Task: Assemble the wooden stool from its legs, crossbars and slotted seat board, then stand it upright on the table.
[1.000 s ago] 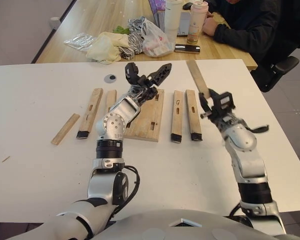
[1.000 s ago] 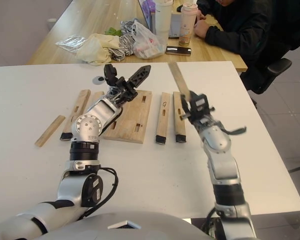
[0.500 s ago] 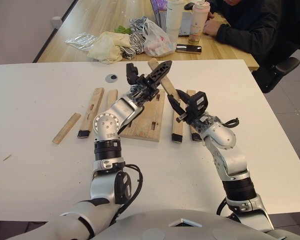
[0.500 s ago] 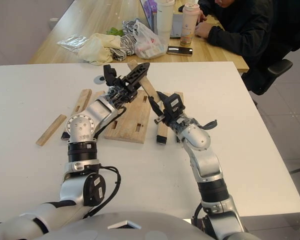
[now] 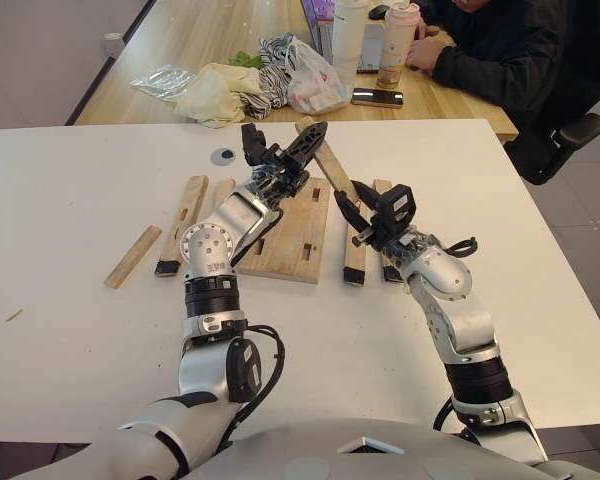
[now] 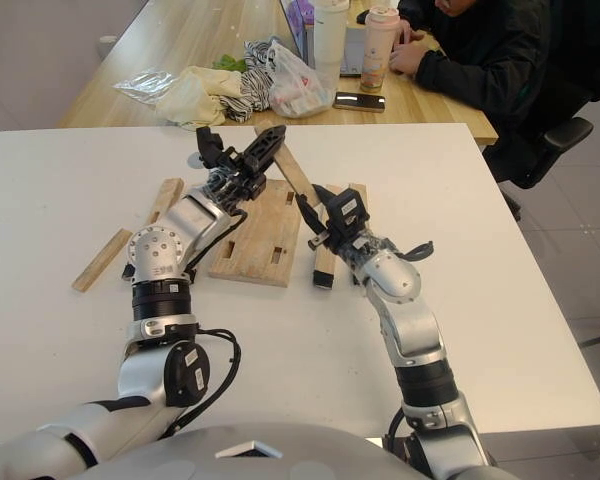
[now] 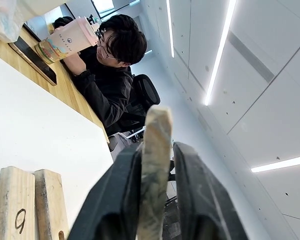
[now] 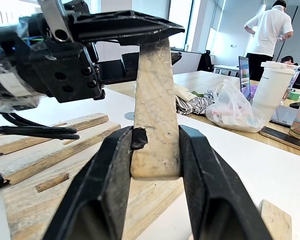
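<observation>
**Over the board, one crossbar in two claws**

Above the slotted seat board [image 5: 295, 235], a wooden crossbar [image 5: 330, 168] is held clear of the desk [image 5: 70, 200], slanting up from near the board's 3 o'clock edge toward its 12 o'clock edge; the right claw [image 8: 155, 132] is pinched tight on the lower end, close to a black patch there, its jaws flat against the two narrow edges; the left claw [image 7: 157, 145] is closed on the upper end, with the wood filling the gap between its jaws.

My judgement is that the crossbar is light, rigid timber that will not flex; its smooth faces could swivel in a narrow pinch, so a hold across the broad faces, nearer mid-length, should steer it best; whichever end goes into a slot must be left bare.

Outward, at 3 o'clock of the board, two legs [image 5: 355, 235] lie side by side; at 9 o'clock lie two others [image 5: 185, 220]; farther out, around 8 o'clock, a short crossbar [image 5: 132, 257] lies apart.
</observation>
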